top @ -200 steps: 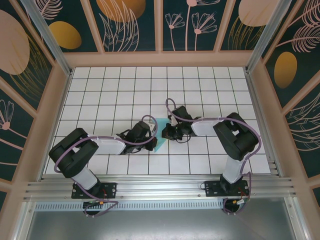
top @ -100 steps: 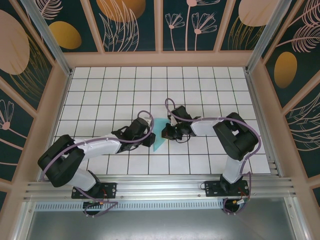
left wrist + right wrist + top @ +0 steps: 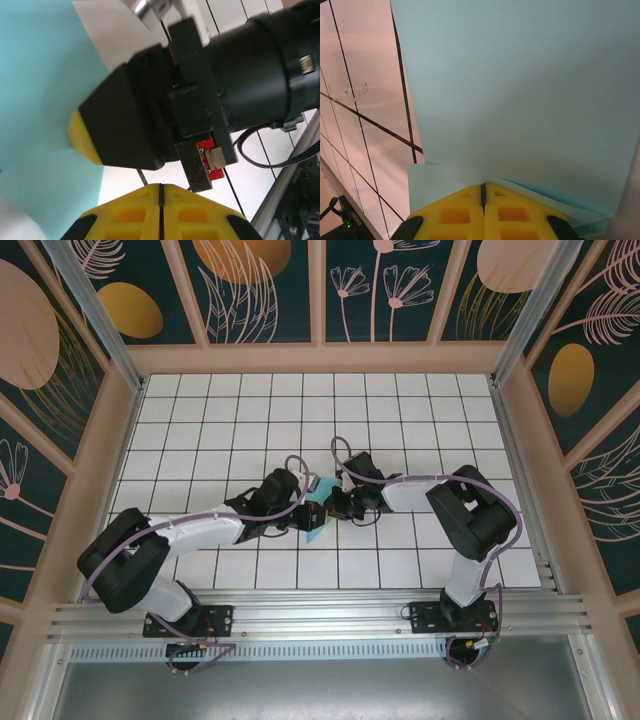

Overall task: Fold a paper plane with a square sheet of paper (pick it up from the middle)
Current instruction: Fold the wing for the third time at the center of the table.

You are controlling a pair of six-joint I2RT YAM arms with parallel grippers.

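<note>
- Two bases, the left arm base (image 3: 186, 620) and the right arm base (image 3: 450, 617), stand at the near edge. Both arms reach inward to the middle of the tiled table (image 3: 400, 410).
- Left gripper (image 3: 160, 186): the yellow fingers are pressed together, the seam is closed and nothing is between them. The tip sits just beside the edge of the square sheet of paper (image 3: 40, 75).
- Right gripper (image 3: 483, 185): the fingers are nearly closed with the edge of the paper in the seam. The tip rests at the sheet, over stacked layers. Whether it bears down on them cannot be told.
- Location of the sheet: table centre, between and under the two grippers and largely covered by them in the top view.
- Work done, as judged: the right wrist view shows overlapping layers with slanted edges, so at least one fold is in place.
- Work left, as judged: no slim pointed dart with a centre ridge is formed. The remaining folds and creasing are outstanding.
</note>
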